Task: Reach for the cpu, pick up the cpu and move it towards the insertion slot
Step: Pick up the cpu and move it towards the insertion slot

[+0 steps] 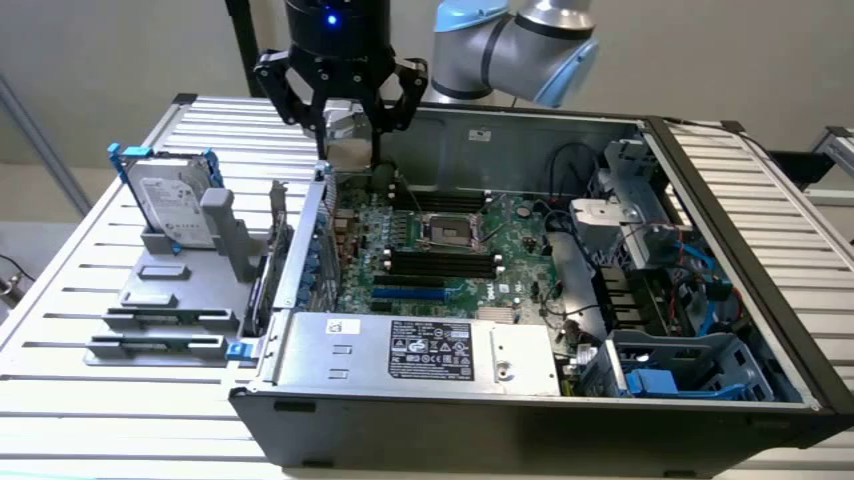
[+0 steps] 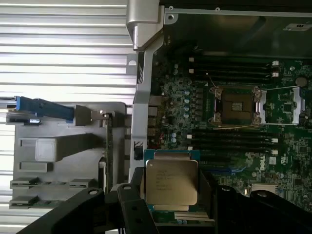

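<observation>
The cpu (image 2: pixel 171 181) is a flat square chip with a shiny silver top, held face-up between my gripper's black fingers (image 2: pixel 130 197). My gripper (image 1: pixel 346 122) is shut on the cpu (image 1: pixel 346 140). It hangs above the back left corner of the open computer case, over the case's side wall. The insertion slot (image 1: pixel 450 232) is a square socket with a silver frame and dark centre on the green motherboard. It lies lower and toward the exterior view's right of the gripper. In the wrist view the insertion slot (image 2: pixel 237 104) is apart from the chip.
A silver hard drive (image 1: pixel 171 200) in a blue frame stands upright on a grey fixture (image 1: pixel 160 290) at the exterior view's left. Long black memory slots (image 1: pixel 434 262) flank the socket. A power supply (image 1: pixel 414 350) lies at the case front; cables and drive bays (image 1: pixel 667 290) crowd the right.
</observation>
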You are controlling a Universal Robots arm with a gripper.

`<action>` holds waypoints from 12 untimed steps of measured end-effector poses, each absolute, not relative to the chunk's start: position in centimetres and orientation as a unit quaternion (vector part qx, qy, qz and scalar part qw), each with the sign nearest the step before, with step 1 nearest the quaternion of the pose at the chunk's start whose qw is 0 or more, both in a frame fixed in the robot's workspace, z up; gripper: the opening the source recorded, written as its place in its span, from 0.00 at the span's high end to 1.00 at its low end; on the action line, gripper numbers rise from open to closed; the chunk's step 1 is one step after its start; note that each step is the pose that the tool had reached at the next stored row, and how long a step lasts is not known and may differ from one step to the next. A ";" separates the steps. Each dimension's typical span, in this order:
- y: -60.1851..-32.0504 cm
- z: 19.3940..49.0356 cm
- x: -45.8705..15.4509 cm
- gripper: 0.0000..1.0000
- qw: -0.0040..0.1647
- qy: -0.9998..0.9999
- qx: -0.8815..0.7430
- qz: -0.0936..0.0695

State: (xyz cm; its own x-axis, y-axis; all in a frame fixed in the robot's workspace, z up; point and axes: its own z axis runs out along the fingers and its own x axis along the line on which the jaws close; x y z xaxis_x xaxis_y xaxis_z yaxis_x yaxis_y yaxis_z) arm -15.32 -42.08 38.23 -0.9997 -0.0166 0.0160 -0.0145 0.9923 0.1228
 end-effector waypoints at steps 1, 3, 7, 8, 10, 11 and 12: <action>-42.1 38.2 -14.9 0.46 0.009 -0.998 0.008 -0.062; -42.1 38.2 -13.9 0.46 0.009 -0.998 0.008 -0.062; -42.1 38.2 -12.2 0.46 0.009 -0.998 0.008 -0.062; -42.0 38.2 -11.7 0.46 0.009 -0.998 0.008 -0.062; -42.0 38.2 -10.8 0.46 0.009 -0.998 0.008 -0.062; -41.9 38.2 -10.3 0.46 0.009 -0.998 0.008 -0.062; -41.7 38.2 -9.9 0.46 0.009 -0.998 0.008 -0.062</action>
State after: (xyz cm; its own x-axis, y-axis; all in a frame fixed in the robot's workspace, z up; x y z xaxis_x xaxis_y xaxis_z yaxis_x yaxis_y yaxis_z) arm -9.92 -41.73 38.15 -0.9997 -0.0166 0.0171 -0.0144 0.9923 0.1230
